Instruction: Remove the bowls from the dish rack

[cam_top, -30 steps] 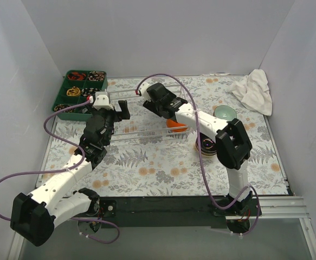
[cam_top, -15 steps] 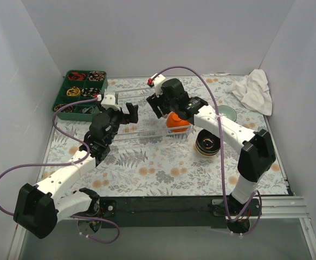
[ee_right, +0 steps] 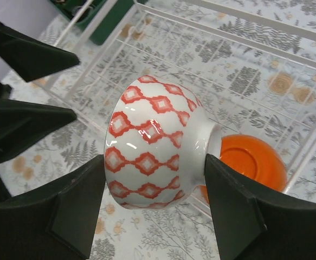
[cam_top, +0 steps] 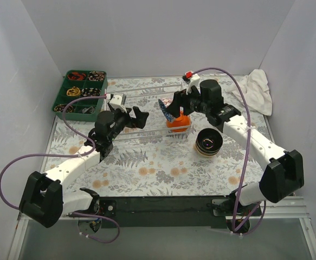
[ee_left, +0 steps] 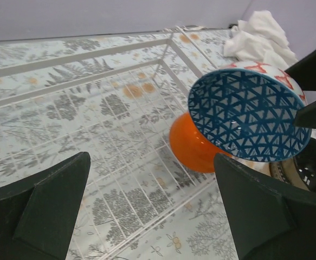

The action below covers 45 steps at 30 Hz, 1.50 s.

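The white wire dish rack lies at the table's middle back. An orange bowl sits upside down at its right end. My right gripper is shut on a white bowl with red diamonds and a blue inside. That bowl hangs tipped on its side above the rack, pinched between rim and foot. In the left wrist view its blue inside faces me, with the orange bowl behind it. My left gripper stands open over the rack's wires, holding nothing. A stack of bowls, dark brown on top, rests right of the rack.
A green compartment tray of small items stands at the back left. A crumpled white cloth lies at the back right. White walls close in the table on three sides.
The right gripper has carried the patterned bowl up and to the right, off the rack floor. The left arm has stretched right along the rack, its gripper still open.
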Motion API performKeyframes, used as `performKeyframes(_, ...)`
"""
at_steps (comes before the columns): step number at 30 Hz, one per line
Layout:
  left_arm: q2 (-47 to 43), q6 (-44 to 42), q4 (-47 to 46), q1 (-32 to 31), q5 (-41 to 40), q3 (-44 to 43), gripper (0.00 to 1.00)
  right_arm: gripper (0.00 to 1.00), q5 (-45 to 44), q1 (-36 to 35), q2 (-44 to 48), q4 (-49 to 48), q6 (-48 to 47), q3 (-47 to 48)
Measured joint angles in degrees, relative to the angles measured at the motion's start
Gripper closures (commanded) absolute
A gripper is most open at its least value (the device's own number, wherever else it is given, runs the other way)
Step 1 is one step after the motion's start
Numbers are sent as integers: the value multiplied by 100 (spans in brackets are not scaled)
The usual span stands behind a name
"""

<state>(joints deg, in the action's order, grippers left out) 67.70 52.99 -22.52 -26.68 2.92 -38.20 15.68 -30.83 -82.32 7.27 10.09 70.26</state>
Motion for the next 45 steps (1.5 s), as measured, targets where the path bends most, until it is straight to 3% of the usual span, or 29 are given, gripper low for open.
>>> performKeyframes(8, 173, 144, -208, 0, 1147, 0, 12, 75, 1215, 142, 310, -949, 914, -673)
performKeyframes(16, 273, 232, -328, -2, 1628, 0, 42, 75, 1945, 225, 310, -1812, 1696, -1062)
performKeyframes(22, 400, 249, -315, 0, 1633, 0, 59, 75, 2371, 315, 310, -2433, 2181, -1207)
performKeyframes(29, 411, 389, -367, -4, 1744, -13, 99, 75, 2667, 372, 273, -3051, 2549, -1405)
performKeyframes(30, 411, 457, -378, 9, 1753, -15, 100, 74, 2743, 393, 254, -3132, 2553, -1456)
performKeyframes(33, 404, 632, -413, 70, 1759, -24, 100, 64, 2876, 435, 208, -3289, 2557, -1578)
performKeyframes(39, 400, 678, -299, 52, 1650, -68, 100, 26, 2905, 494, 201, -3497, 2590, -1703)
performKeyframes(45, 400, 629, 179, -42, 1331, -269, 100, 10, 2697, 498, 212, -3517, 2568, -1864)
